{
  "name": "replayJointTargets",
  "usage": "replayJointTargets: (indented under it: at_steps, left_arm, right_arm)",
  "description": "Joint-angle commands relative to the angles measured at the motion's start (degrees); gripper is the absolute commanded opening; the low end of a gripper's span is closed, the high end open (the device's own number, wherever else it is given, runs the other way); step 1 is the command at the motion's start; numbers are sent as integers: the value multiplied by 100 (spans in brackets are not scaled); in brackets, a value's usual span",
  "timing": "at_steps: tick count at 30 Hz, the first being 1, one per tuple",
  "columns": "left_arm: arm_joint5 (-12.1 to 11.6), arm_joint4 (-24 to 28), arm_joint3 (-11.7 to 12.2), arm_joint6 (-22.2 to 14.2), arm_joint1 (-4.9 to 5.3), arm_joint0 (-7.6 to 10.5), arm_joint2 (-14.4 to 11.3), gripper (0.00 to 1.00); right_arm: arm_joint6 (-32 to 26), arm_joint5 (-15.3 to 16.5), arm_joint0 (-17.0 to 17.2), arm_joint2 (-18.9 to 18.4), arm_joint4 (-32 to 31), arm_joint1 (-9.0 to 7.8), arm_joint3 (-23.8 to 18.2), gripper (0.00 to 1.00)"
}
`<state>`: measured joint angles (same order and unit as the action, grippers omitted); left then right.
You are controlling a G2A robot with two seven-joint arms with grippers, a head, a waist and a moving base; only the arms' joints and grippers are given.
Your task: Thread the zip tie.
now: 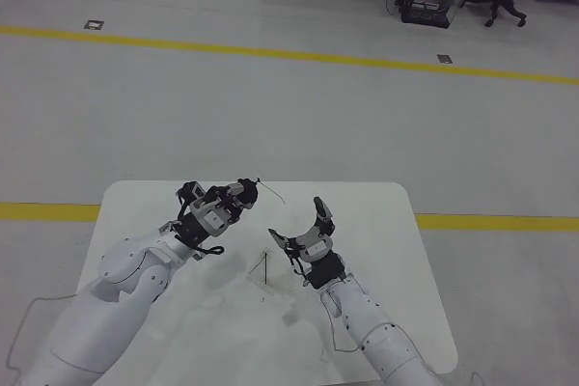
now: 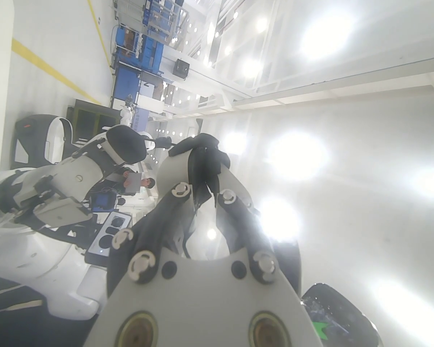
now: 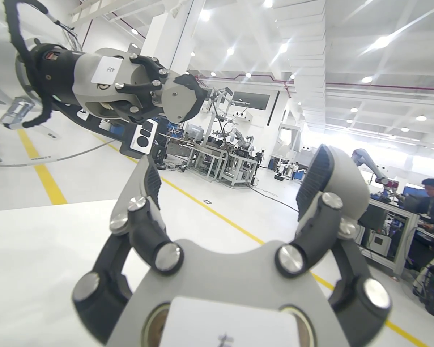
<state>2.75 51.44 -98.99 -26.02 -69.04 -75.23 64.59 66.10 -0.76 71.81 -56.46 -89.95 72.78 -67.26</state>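
Above the white table (image 1: 386,309), my left gripper (image 1: 249,189) is raised and shut on a thin dark zip tie (image 1: 273,193). The tie's free end sticks out toward the right arm. In the left wrist view the left gripper (image 2: 202,144) has its fingers pressed together on a dark strip. My right gripper (image 1: 297,220) hangs a short way from the tie's tip, open and holding nothing. The right wrist view has the right gripper (image 3: 235,167) spread wide, with the shut left gripper (image 3: 193,90) beyond it and higher up.
A small pale piece with a thin dark upright line stands on the tabletop between the arms. The table's far edge (image 1: 270,182) lies just beyond the grippers. Grey floor with yellow lines (image 1: 270,53) surrounds the table. Workbenches (image 3: 220,164) stand far off.
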Motion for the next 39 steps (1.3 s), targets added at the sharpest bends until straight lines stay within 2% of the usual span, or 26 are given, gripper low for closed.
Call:
replayJointTargets:
  at_steps: [1, 5, 12, 18, 25, 27, 30, 32, 39]
  left_arm:
    - [-67, -499, -75, -20, 19, 3, -24, 0]
    - [-236, -1436, -156, -95, 66, -16, -62, 0]
    - [-404, -2550, -286, -47, 122, -68, -99, 0]
    - [-412, -2553, -351, -12, 134, -127, -54, 0]
    - [-436, -2481, -387, -50, 141, -147, -25, 0]
    - [-446, -2494, -390, -66, 143, -146, -22, 0]
    - [-444, -2652, -400, -55, 155, -142, -8, 0]
    - [-432, -2815, -411, -23, 165, -148, 2, 0]
    - [-339, -3016, -430, 65, 176, -149, 0, 0]
  right_arm:
    - [-176, 22, 40, -11, 32, 2, -85, 100]
    - [-642, 217, 108, -89, 68, -14, -227, 100]
    - [-1266, 607, 179, -200, 208, -31, -433, 100]
    - [-1487, 757, 222, -267, 222, -37, -578, 100]
    - [-1499, 705, 220, -220, 150, -6, -541, 100]
    - [-1489, 690, 211, -204, 151, 6, -514, 89]
    - [-1484, 676, 205, -195, 182, 23, -456, 93]
    - [-1501, 685, 212, -207, 251, 33, -422, 100]
    - [-1540, 704, 233, -251, 236, 30, -408, 100]
